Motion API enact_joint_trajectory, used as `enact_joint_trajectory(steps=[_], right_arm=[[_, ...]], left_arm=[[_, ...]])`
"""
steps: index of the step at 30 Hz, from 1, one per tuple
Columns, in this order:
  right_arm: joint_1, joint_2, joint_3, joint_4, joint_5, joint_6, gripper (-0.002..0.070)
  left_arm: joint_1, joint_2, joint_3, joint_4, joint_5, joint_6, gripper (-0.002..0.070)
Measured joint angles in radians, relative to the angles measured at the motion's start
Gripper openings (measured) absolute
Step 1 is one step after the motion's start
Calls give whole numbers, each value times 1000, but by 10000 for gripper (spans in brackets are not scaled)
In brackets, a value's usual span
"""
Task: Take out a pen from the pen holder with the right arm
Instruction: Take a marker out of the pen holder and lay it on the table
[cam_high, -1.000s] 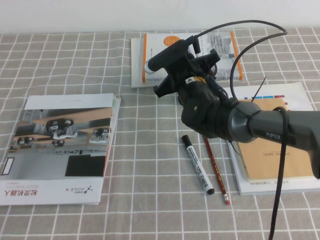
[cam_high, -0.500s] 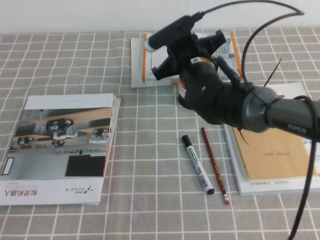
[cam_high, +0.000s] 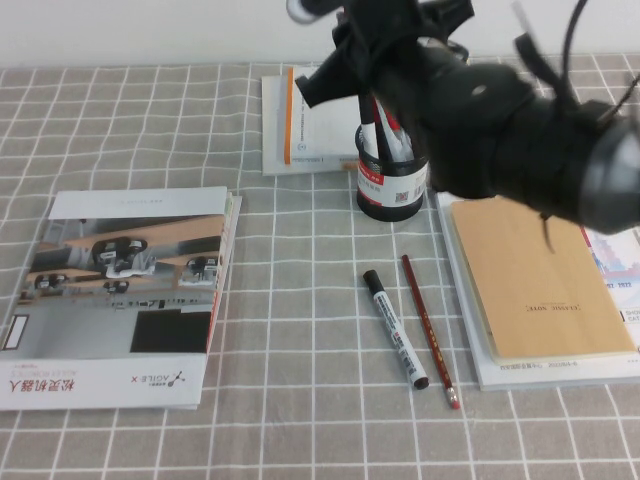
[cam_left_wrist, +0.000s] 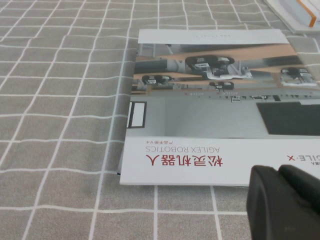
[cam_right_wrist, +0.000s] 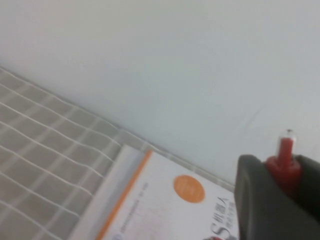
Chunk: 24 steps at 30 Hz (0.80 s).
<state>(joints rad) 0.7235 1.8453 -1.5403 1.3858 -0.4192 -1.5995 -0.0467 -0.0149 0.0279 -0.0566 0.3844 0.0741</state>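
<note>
Red-tipped pen (cam_right_wrist: 286, 152) clamped in right gripper (cam_right_wrist: 283, 172); left gripper (cam_left_wrist: 283, 182) near booklet (cam_left_wrist: 210, 100).

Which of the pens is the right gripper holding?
The red pen, pinched in the right gripper above the pen holder. The black marker and red pencil lie flat on the table; the left gripper sits near the booklet.

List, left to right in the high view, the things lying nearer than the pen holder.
Brochure, black marker, red pencil, brown notebook. The right gripper, shut on a red pen, hangs above the pen holder; the left gripper, shut, is near the brochure.
</note>
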Motion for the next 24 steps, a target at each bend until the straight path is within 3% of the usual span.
enact_joint_trajectory(steps=[7, 10, 15, 24], right_arm=[[0, -143, 24, 51, 250, -18, 65], [0, -208, 52, 19, 412, 55, 65], [-6, -286, 103, -194, 633, 343, 65], [-43, -296, 121, -762, 1099, 1057, 65]], left_arm=[[0, 0, 0, 0, 0, 0, -5], [0, 0, 0, 0, 0, 0, -5], [0, 0, 0, 0, 0, 0, -5], [0, 0, 0, 0, 0, 0, -5]])
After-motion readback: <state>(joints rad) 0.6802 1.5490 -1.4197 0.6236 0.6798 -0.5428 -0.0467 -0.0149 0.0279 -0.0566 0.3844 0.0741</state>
